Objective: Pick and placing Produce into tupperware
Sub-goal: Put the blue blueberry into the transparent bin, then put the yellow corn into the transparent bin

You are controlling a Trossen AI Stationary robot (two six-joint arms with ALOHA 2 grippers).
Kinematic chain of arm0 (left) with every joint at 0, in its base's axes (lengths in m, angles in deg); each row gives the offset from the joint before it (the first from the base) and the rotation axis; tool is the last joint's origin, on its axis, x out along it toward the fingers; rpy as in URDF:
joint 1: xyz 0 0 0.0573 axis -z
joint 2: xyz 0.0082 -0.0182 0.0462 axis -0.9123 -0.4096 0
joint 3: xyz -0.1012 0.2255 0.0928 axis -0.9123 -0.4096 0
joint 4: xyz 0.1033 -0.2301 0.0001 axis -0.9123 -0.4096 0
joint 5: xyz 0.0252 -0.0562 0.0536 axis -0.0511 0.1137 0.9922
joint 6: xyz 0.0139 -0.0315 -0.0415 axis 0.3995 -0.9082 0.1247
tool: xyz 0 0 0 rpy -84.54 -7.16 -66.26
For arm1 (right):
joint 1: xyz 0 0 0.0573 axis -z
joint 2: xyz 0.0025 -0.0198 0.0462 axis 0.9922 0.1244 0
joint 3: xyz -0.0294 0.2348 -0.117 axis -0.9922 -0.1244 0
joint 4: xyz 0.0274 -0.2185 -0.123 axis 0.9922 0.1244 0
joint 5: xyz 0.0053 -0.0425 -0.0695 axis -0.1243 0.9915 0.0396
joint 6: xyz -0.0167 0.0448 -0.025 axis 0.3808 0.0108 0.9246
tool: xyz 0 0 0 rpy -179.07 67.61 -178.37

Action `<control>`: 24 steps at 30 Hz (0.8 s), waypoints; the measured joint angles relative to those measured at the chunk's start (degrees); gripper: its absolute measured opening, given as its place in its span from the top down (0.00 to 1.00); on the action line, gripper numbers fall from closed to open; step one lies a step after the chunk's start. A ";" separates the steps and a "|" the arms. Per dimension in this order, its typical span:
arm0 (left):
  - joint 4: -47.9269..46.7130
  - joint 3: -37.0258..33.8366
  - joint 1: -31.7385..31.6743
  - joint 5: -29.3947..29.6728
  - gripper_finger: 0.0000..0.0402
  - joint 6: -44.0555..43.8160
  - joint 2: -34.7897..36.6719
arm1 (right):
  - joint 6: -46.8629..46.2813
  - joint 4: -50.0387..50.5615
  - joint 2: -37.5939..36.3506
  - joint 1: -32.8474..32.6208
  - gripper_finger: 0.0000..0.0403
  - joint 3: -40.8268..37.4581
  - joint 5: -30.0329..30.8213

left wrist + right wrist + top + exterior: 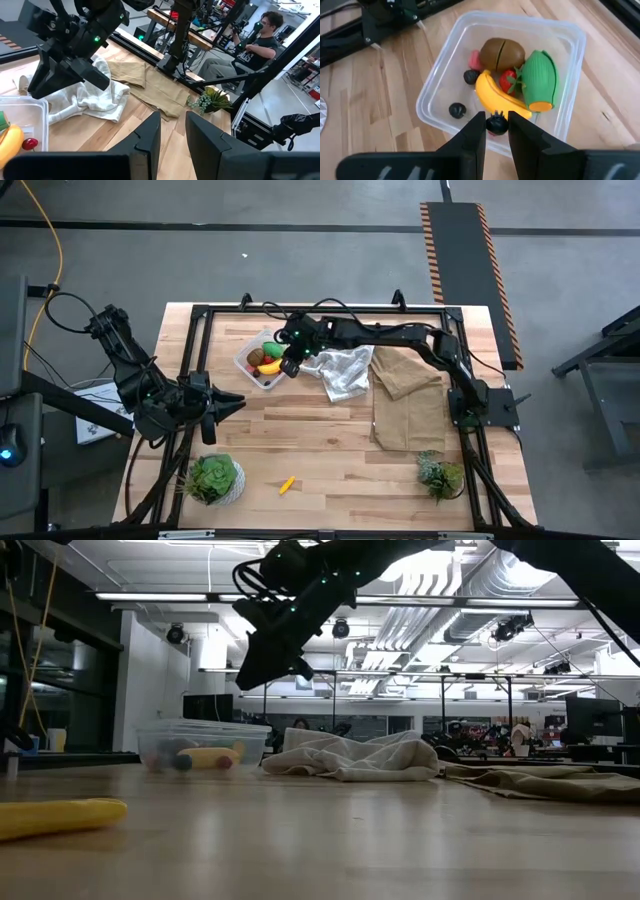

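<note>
Right hand [496,125] held over tupperware [445,75], fingers clamped on small dark berry [496,124]; container rim directly beneath hand, so release is judged next. Kiwi [502,52], banana [495,97], strawberry [508,80], green oval [538,80] already lodged inside, just ahead of hand. Left hand [172,132] parked well away, fingers narrowly parted, nothing held. Stray yellow piece [287,485] left on table [330,450], nearer left hand.

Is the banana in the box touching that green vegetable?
Touching. The right wrist view shows the banana lying against the green vegetable inside the clear box.
</note>
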 joint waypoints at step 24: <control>0.02 0.00 0.00 -0.02 0.80 -0.04 0.00 | -0.41 -0.47 0.00 0.66 0.74 0.00 -0.21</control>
